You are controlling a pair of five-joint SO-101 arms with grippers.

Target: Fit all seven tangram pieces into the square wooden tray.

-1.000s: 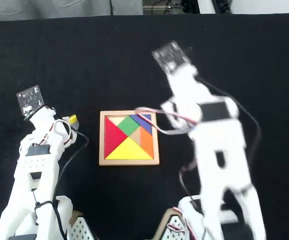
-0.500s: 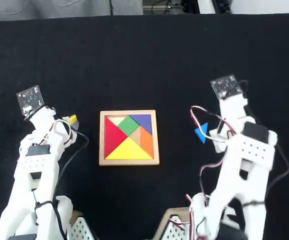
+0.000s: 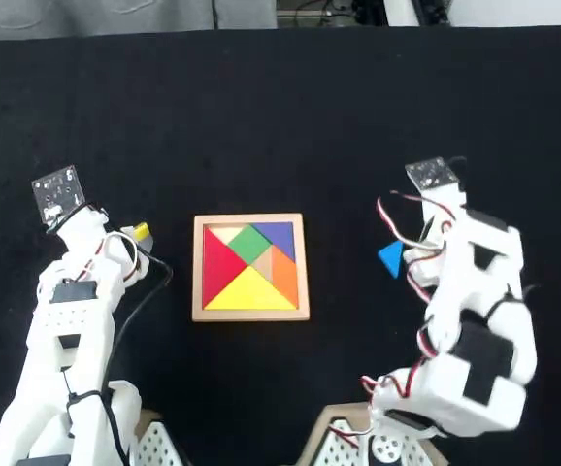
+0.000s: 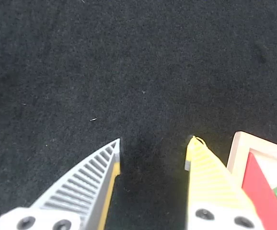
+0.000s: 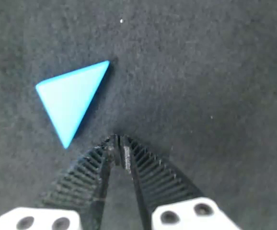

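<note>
Black table (image 3: pixel 261 116) bears blue triangle (image 5: pixel 71 98) beside closed right hand (image 5: pixel 119 143).

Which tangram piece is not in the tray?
The blue triangle, lying loose beside the right gripper; the other pieces sit inside the wooden tray.

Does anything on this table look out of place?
Yes. The blue triangle lies on the black table outside the wooden tray, near the right gripper, whose shut fingers hold nothing. A pale patch in the tray's far left corner looks unfilled.
</note>
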